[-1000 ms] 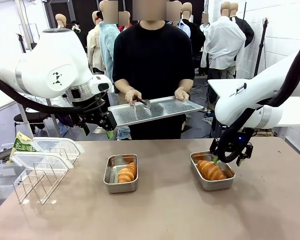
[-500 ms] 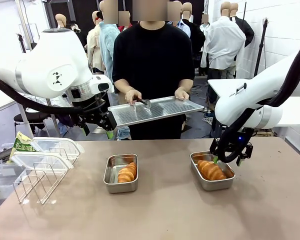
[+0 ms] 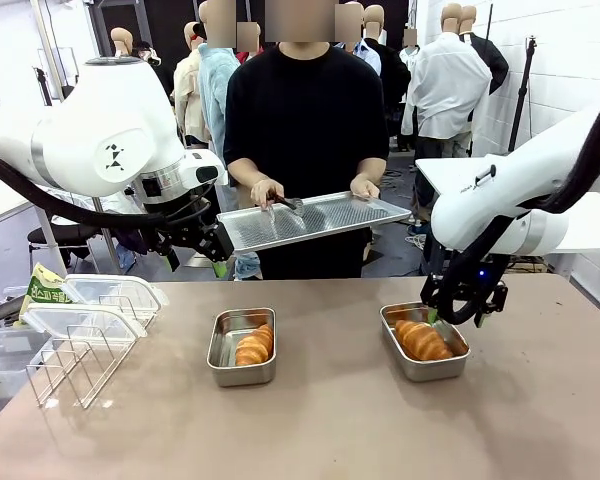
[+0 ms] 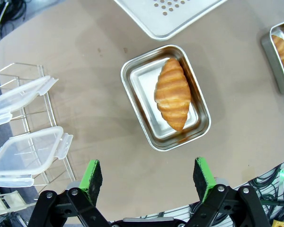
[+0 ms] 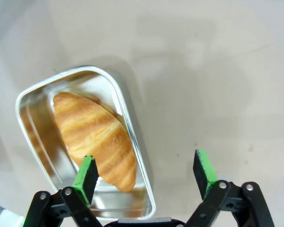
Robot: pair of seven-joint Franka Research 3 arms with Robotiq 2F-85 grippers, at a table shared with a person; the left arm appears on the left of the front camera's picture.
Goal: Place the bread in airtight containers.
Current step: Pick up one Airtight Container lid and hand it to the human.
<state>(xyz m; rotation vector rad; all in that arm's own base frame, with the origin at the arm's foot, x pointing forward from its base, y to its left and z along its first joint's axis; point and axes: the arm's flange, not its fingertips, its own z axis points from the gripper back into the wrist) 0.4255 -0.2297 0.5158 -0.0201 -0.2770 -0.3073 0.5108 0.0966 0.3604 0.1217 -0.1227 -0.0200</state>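
Two steel containers sit open on the table, each with one croissant inside. The left container (image 3: 220, 352) (image 4: 132, 94) holds a croissant (image 3: 253, 345) (image 4: 172, 93). My left gripper (image 3: 195, 262) (image 4: 149, 177) hangs open high above it, with nothing between its green pads. The right container (image 3: 450, 362) (image 5: 128, 123) holds a croissant (image 3: 421, 341) (image 5: 97, 132). My right gripper (image 3: 463, 318) (image 5: 146, 172) hovers open just over that container's right rim, empty. The right container (image 4: 274, 61) also shows at the edge of the left wrist view.
A person across the table holds a perforated metal tray (image 3: 310, 220) (image 4: 170, 14) and tongs (image 3: 285, 203). Translucent lids (image 3: 90, 318) (image 4: 26, 153) rest on a wire rack (image 3: 70, 365) at the left, beside clear bins (image 3: 0, 350).
The right gripper has edged very slightly up. Everything else stands as before.
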